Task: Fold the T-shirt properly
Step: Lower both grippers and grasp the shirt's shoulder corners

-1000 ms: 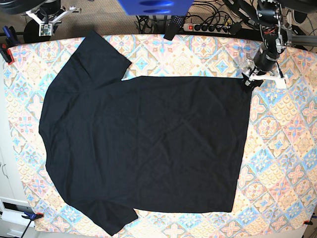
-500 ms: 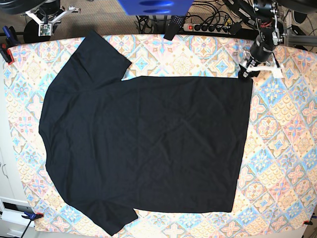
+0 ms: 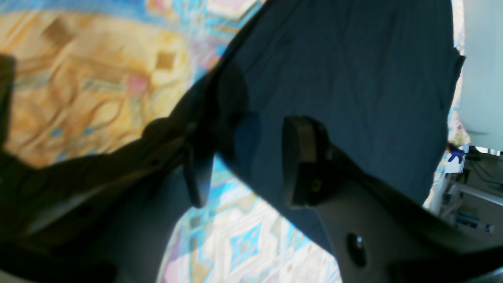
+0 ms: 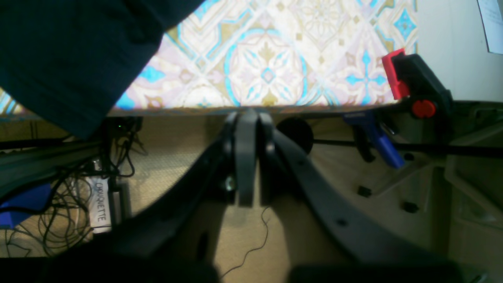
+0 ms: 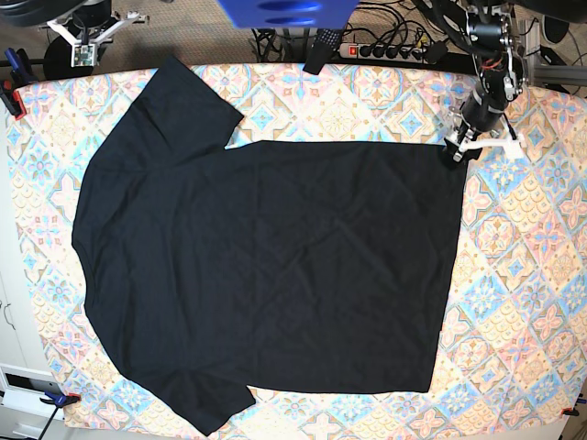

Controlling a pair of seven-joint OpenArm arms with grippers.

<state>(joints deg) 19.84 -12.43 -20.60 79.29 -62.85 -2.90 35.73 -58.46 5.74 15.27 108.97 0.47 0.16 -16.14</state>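
Observation:
The black T-shirt (image 5: 266, 275) lies spread flat on the patterned tablecloth (image 5: 523, 275), with its sleeves at the left and its hem at the right. My left gripper (image 5: 472, 148) hovers at the hem's far right corner. In the left wrist view its jaws (image 3: 249, 165) stand open and straddle the T-shirt (image 3: 346, 90) edge without pinching it. My right gripper (image 5: 84, 50) sits beyond the table's far left corner. In the right wrist view it (image 4: 247, 157) is shut on nothing, over the floor, and a sleeve of the T-shirt (image 4: 67, 59) hangs at the table edge.
Red (image 4: 408, 78) and blue (image 4: 375, 135) clamps hold the cloth at the table's edge. Behind the table are a power strip (image 5: 390, 50) and tangled cables. A blue object (image 5: 284, 11) hangs at the top centre.
My left gripper drew back a little from the hem corner, then came back down beside it. The T-shirt and the right arm have not moved.

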